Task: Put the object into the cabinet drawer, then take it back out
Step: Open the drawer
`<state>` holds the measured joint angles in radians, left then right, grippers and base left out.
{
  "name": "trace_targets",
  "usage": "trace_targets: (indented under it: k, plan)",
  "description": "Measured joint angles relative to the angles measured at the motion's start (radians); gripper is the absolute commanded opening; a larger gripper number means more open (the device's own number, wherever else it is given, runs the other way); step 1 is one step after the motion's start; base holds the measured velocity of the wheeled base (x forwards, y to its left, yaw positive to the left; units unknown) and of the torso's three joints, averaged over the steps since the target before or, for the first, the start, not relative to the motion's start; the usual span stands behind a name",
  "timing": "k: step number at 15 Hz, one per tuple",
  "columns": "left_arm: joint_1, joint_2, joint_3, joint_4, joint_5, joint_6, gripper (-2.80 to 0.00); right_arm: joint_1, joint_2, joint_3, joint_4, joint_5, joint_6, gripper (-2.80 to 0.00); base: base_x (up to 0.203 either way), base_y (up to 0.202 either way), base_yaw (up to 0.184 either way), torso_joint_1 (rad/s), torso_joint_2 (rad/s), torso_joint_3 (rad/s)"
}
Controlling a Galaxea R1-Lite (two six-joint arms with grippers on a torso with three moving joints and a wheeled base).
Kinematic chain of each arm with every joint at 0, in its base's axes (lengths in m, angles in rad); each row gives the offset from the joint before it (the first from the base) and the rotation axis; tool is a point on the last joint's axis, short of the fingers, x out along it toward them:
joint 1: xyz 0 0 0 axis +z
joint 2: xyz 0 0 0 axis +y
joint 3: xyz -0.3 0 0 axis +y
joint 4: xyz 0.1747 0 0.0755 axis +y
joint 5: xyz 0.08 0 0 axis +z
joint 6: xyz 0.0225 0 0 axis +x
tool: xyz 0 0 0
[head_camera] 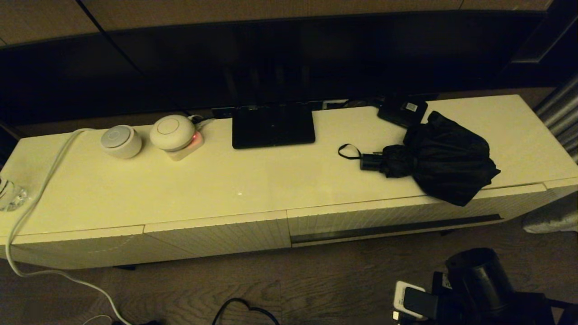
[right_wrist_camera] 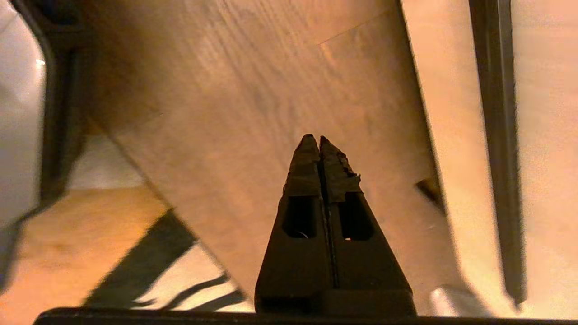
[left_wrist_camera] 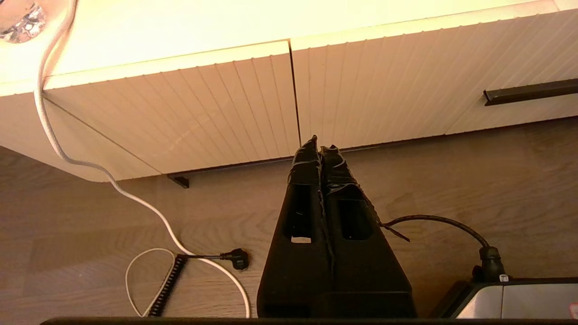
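A black folding umbrella (head_camera: pixel 440 160) lies on the right of the cream cabinet top (head_camera: pixel 253 180), its baggy canopy overhanging the front edge, its short handle and strap loop (head_camera: pixel 348 152) pointing left. Below it the wide ribbed drawer (head_camera: pixel 361 219) with the long dark slot (head_camera: pixel 397 227) is closed; the slot's end (left_wrist_camera: pixel 528 92) also shows in the left wrist view. My left gripper (left_wrist_camera: pixel 319 143) is shut and empty, well above the floor before the cabinet fronts. My right gripper (right_wrist_camera: pixel 314 139) is shut and empty over the wooden floor; that arm (head_camera: pixel 478 284) sits at the lower right.
On the top stand two round white devices (head_camera: pixel 121 141) (head_camera: pixel 172 132), a flat black stand (head_camera: pixel 272 126), a small black box with a white label (head_camera: pixel 403 110) and a glass (head_camera: pixel 10 195). A white cable (head_camera: pixel 31 212) hangs over the front edge near the left end. Dark cables (head_camera: pixel 246 311) lie on the floor.
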<state>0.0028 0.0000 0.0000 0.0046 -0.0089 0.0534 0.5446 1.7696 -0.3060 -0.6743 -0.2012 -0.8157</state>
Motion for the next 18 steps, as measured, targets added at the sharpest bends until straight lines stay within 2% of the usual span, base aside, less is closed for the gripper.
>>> trace_targets:
  k: [3, 5, 7, 12, 15, 16, 18]
  plan:
    - [0.000, 0.000, 0.000, 0.000, 0.000, 0.000, -2.80, 0.002, 0.050, 0.038, -0.104, -0.006, -0.080, -2.80, 0.000, 0.000, 0.000, 0.000, 0.00, 0.000]
    - [0.000, 0.000, 0.000, 0.000, 0.000, 0.000, -2.80, 0.001, 0.065, 0.040, -0.107, -0.001, -0.093, -2.80, 0.000, 0.000, 0.000, 0.000, 0.00, 0.000]
    - [0.000, 0.000, 0.000, 0.000, 0.000, 0.000, -2.80, -0.012, 0.072, 0.040, -0.108, 0.006, -0.148, -2.80, 0.000, 0.000, 0.000, 0.000, 0.00, 0.000]
    - [0.000, 0.000, 0.000, 0.000, 0.000, 0.000, -2.80, -0.081, 0.080, 0.038, -0.112, 0.107, -0.312, -2.80, 0.000, 0.000, 0.000, 0.000, 0.00, 0.000]
    - [0.000, 0.000, 0.000, 0.000, 0.000, 0.000, -2.80, -0.111, 0.083, 0.043, -0.137, 0.131, -0.358, -2.80, 0.000, 0.000, 0.000, 0.000, 0.00, 0.000]
    - [0.000, 0.000, 0.000, 0.000, 0.000, 0.000, -2.80, -0.117, 0.083, 0.045, -0.155, 0.136, -0.369, 0.00, 0.000, 0.000, 0.000, 0.000, 0.00, 0.000]
    - [0.000, 0.000, 0.000, 0.000, 0.000, 0.000, -2.80, -0.122, 0.081, 0.046, -0.175, 0.152, -0.395, 0.00, 0.000, 0.000, 0.000, 0.000, 0.00, 0.000]
